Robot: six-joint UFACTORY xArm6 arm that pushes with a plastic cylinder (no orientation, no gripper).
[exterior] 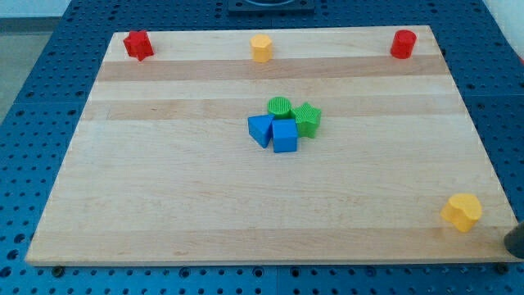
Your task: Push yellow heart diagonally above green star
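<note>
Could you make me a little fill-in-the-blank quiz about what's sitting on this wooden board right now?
1. The green star sits in a cluster at the board's ____.
2. The yellow heart lies near the view's bottom ____ corner.
3. The two blocks in the cluster nearest the view's bottom are both ____.
4. My tip, over the board's corner, is on the view's ____ side of the yellow heart.

Missing words: middle; right; blue; right

Just a sliver of the dark, matte rod [516, 240] shows, rounded and blurred at the view's right edge; my tip itself can't be made out.
</note>
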